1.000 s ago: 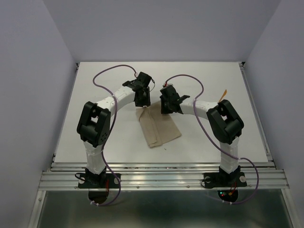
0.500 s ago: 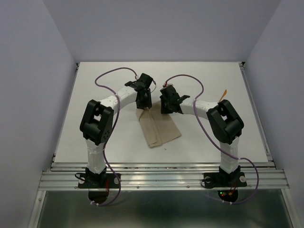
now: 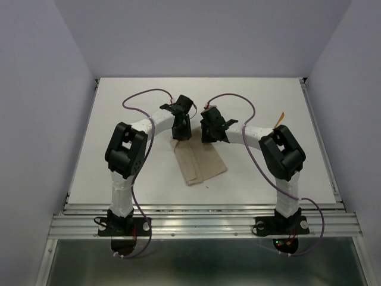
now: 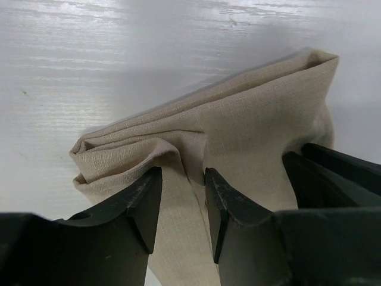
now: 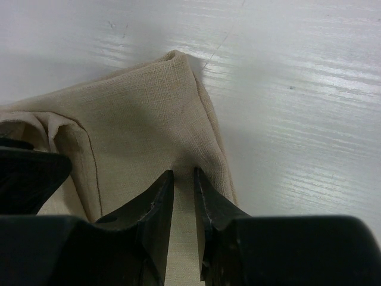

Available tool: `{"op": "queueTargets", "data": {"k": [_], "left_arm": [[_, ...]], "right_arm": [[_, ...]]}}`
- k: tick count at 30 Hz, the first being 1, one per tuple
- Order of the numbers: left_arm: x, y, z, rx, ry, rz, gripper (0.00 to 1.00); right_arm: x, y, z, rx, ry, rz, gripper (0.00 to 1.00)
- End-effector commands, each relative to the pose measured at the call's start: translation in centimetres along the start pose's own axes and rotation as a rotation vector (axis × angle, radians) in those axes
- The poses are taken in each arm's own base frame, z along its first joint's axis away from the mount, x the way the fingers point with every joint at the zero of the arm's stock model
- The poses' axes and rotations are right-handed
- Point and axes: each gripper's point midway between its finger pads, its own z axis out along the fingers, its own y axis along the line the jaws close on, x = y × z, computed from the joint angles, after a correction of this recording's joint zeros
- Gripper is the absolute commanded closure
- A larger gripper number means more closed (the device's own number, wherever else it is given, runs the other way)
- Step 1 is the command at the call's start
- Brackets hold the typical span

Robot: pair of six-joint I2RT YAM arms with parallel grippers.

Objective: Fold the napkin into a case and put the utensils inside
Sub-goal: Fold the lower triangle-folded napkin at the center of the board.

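The tan napkin (image 3: 199, 162) lies folded into an oblong on the white table (image 3: 137, 95), its far end under both grippers. My left gripper (image 3: 180, 134) hovers over the far left corner. In the left wrist view its jaws (image 4: 181, 179) stand apart and open, with a raised fold of napkin (image 4: 250, 131) running between them. My right gripper (image 3: 207, 138) is at the far right corner. There its jaws (image 5: 183, 176) are nearly together, shut on puckered napkin (image 5: 143, 119). A thin orange utensil (image 3: 280, 118) lies at the right, behind the right arm.
Purple cables (image 3: 140, 95) loop over the table behind both arms. Grey walls close in the table on three sides, and a metal rail (image 3: 202, 223) runs along the near edge. The right arm's elbow (image 3: 283, 152) stands beside the orange utensil.
The left arm's elbow has swung a little right and forward, and the left gripper has come down slightly over the napkin's corner. The right arm and the napkin have stayed put.
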Motion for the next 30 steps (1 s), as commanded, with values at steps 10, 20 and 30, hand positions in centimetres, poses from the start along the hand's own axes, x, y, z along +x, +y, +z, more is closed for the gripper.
{"op": "queueTargets", "data": {"k": [10, 20, 30], "left_arm": [[-1.3, -0.4, 0.4, -0.045, -0.047, -0.016, 0.64], [-1.7, -0.4, 0.6, -0.068, -0.045, -0.023, 1.0], [-2.7, -1.1, -0.2, -0.049, -0.061, -0.069, 1.0]], "right_arm": [[1.0, -0.2, 0.0, -0.005, 0.04, 0.016, 0.74], [1.5, -0.3, 0.1, -0.005, 0.049, 0.017, 0.74], [2.1, -0.4, 0.0, -0.017, 0.059, 0.023, 0.74]]}}
